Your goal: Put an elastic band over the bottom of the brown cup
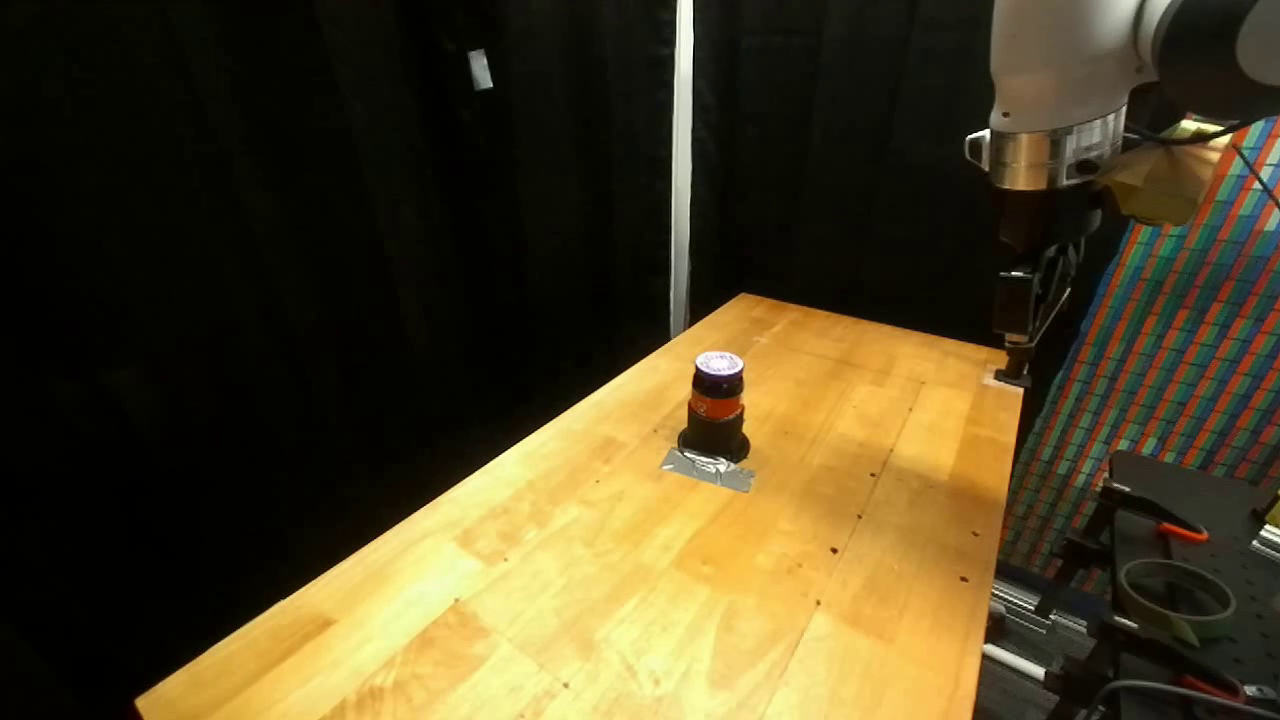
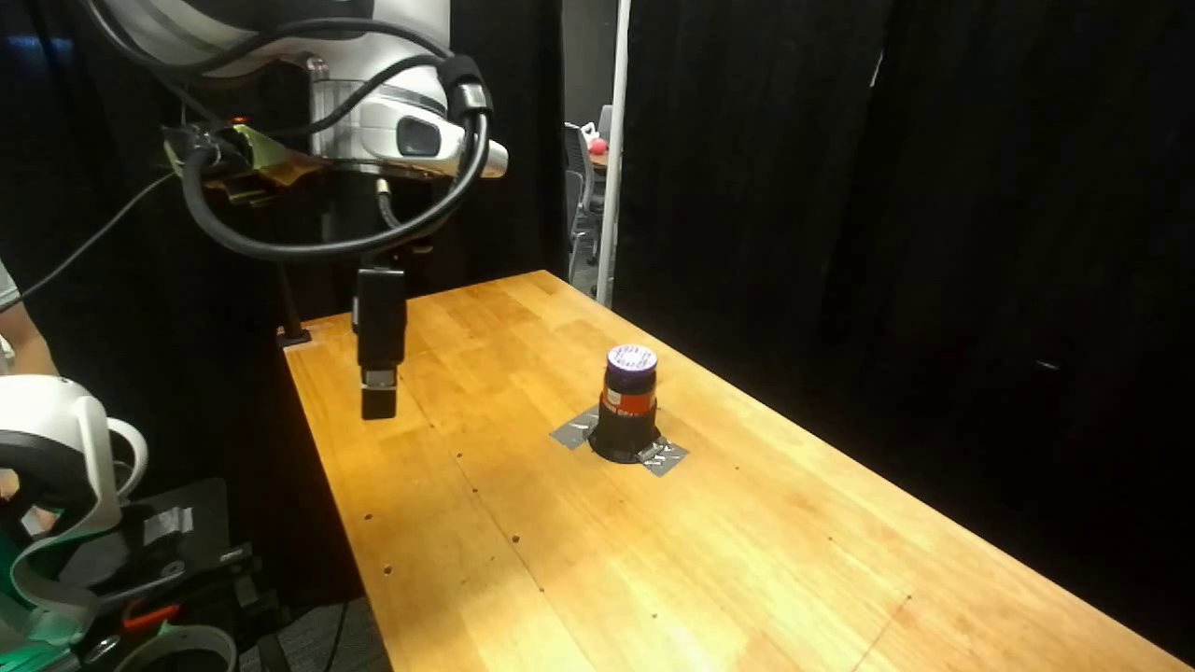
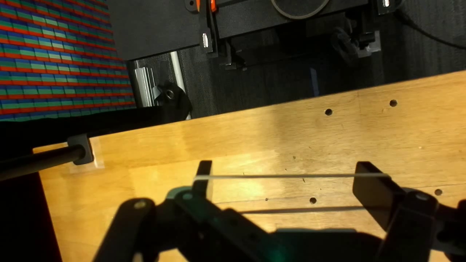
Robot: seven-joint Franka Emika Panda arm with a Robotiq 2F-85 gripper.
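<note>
The brown cup [image 1: 717, 403] is small and dark with an orange-red stripe. It stands upright in a black round base on the wooden table, with a pale printed purple-edged disc on top. It also shows in another exterior view [image 2: 629, 399], but is out of the wrist view. My gripper [image 3: 285, 168] is open. An elastic band [image 3: 276, 176] is stretched around both fingers, with two strands crossing the gap. In the exterior views the gripper [image 2: 379, 397] hangs above the table's edge side, apart from the cup; it also shows in an exterior view [image 1: 1018, 350]. The band cannot be made out there.
Grey tape [image 1: 708, 470] fixes the base to the wooden table [image 1: 640, 600]. A black pole foot [image 3: 82, 149] sits at the table's corner. A dark side cart [image 1: 1190, 530] with a tape roll [image 1: 1177, 600] stands beside the table. Black curtains [image 1: 330, 250] hang behind.
</note>
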